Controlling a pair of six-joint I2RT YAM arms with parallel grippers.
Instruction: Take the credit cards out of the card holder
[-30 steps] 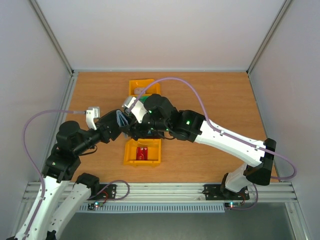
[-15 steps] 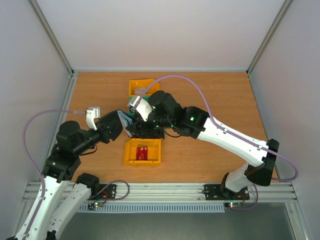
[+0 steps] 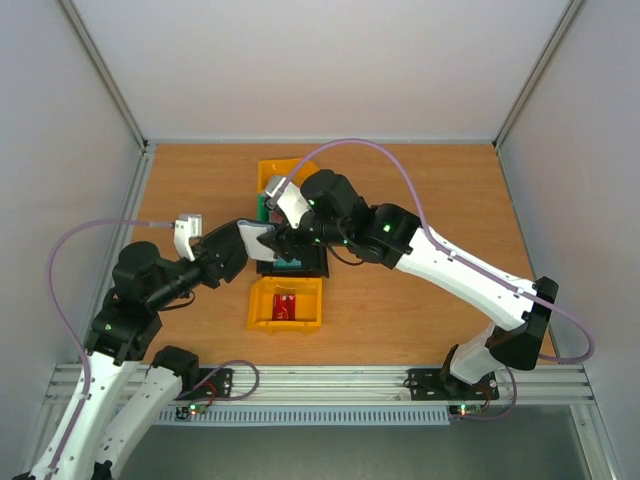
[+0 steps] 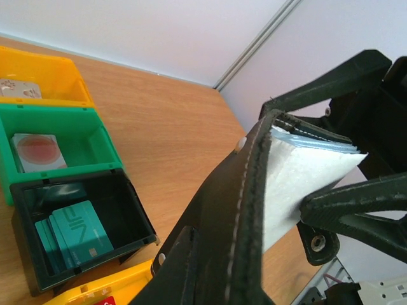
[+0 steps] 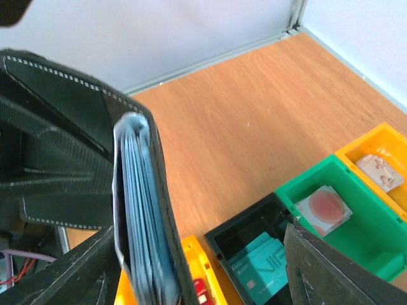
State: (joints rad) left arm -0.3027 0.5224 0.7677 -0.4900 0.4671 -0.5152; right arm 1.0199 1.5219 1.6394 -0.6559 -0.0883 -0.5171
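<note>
Brown wood is the biggest thing here: the table (image 3: 420, 190) fills the floor of a booth closed by plain pale walls (image 3: 300, 60), and its surface looks smooth and bare around the work. In the middle of it stands a row of small bins, and above them my two arms meet. In the far yellow bin (image 4: 63, 73) lies a pale card (image 4: 19, 91), in the green bin (image 4: 95, 136) a card with a red circle (image 4: 38, 152), in the black bin (image 4: 137, 219) several teal cards (image 4: 73, 235), and in the near yellow bin (image 3: 258, 310) a red card (image 3: 287, 305). So I judge that many of the credit cards are already out and sorted by colour. The card holder (image 4: 254, 190) is in the air above the black bin, and my left gripper (image 3: 228, 252) is clenched on its black stitched cover. My right gripper (image 3: 283, 243) is released, with its fingers wide apart on both sides of the open edge of the holder, and it grasps nothing. The grey-blue pockets (image 5: 137, 216) are fanned toward it, but I cannot see any card inside them. I cannot tell how many are left; I think the next pick needs a careful look into the pockets.
</note>
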